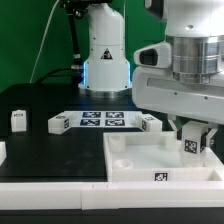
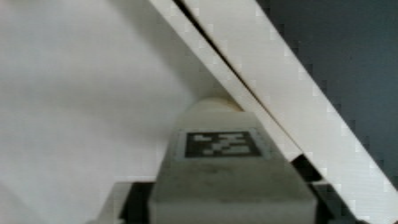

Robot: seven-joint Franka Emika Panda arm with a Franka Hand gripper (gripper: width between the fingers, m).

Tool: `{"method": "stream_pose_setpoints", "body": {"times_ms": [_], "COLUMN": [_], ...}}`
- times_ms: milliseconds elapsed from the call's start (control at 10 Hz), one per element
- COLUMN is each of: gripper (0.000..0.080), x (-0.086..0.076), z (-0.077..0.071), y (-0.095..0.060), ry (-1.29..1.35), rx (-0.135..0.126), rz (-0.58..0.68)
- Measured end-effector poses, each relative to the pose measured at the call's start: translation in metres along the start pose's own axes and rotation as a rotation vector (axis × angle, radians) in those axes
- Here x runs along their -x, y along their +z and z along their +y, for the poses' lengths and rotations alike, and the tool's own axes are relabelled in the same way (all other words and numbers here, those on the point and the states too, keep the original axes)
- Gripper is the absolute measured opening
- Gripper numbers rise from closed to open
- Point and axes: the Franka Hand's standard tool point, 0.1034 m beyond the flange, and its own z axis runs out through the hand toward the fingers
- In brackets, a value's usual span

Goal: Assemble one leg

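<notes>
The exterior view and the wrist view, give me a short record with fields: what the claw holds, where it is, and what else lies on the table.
claw: shut on the leg
held part: the leg, tag facing the exterior camera, also seen tagged in the wrist view
position: over the white tray piece, near the corner at the exterior view's right
contact with tray: cannot tell
loose legs: one, another, a third
marker board: flat on the black table
</notes>
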Motion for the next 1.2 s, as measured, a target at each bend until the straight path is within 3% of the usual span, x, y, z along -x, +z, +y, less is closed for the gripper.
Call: {"method": "stream_pose_setpoints", "body": {"times_ms": [100, 300, 400, 500, 600, 1200], "gripper": [0.0290, 0.0290, 0.0524, 0.0524, 0.0610, 0.0649], "x": [0.0004, 0.0008, 0.0007, 0.0008, 0.0016, 0.0060], "z": [-0.0004, -0.0008, -0.0008, -0.0010, -0.0015, -0.0012], "y": [0.0000, 0.0002, 0.0001, -0.0001, 0.0001, 0.0026], "ry": [0.164, 0.234, 0.182, 0.134, 0.032, -0.677], "rx": [0.002, 0.002, 0.002, 0.002, 0.003, 0.008], "rz": [0.000, 0.001, 0.001, 0.001, 0.001, -0.005]}}
